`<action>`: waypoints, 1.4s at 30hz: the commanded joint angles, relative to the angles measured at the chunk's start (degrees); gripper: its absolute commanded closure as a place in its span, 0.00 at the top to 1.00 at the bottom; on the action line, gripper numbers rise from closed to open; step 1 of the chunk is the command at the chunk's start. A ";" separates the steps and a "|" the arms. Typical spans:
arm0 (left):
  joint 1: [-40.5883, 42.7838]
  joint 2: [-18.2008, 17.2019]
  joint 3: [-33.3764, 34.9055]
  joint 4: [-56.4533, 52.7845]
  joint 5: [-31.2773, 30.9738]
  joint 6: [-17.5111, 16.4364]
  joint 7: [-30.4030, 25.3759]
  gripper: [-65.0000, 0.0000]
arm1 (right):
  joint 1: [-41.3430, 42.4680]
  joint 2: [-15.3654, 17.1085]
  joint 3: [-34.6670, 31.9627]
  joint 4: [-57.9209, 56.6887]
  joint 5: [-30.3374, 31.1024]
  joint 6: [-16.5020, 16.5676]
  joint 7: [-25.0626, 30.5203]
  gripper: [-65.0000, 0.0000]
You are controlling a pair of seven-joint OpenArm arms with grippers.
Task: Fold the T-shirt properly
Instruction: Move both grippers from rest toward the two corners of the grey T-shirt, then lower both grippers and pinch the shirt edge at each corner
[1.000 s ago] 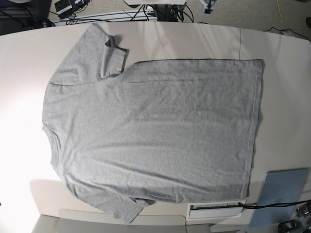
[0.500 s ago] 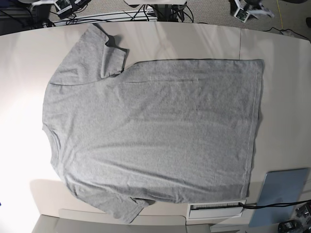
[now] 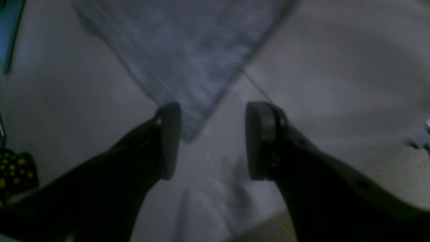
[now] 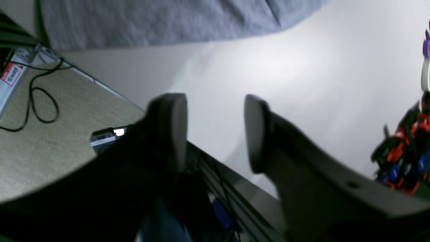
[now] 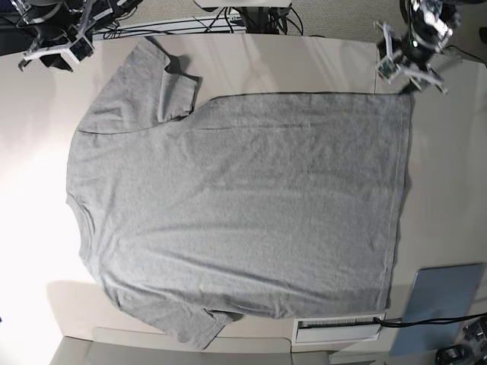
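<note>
The T-shirt (image 5: 236, 205) lies flat, plain side up, across the middle of the table (image 5: 289, 65) in the base view, collar at frame left and hem at frame right, w/ nothing folded yet. To do this step well I think each arm should come down right on a shirt edge and pinch just the cloth, both at once, so the fold stays even. The left gripper (image 5: 411, 49) hovers at upper right, just by the hem corner, jaws apart w/ nothing in them — the right gripper (image 5: 53, 47) hovers at upper left near the sleeve, jaws apart and empty too.
</note>
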 commanded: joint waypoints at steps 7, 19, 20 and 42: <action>-6.21 -5.18 1.55 -7.41 -0.46 -3.34 -3.13 0.49 | 1.95 0.46 0.48 0.79 -0.39 -0.57 -0.09 0.45; -15.04 -7.28 8.15 -19.71 2.99 -3.37 -3.19 0.49 | 8.31 0.48 0.48 0.79 -0.39 -0.55 -0.92 0.45; -15.04 -7.52 8.15 -19.93 3.02 -3.61 -3.48 0.49 | 8.79 0.50 0.48 0.79 -0.39 -0.55 -0.92 0.45; -14.88 -7.69 8.15 -19.87 5.97 -6.36 -10.62 0.00 | 15.37 12.44 -9.42 -7.58 -21.68 15.68 9.94 0.45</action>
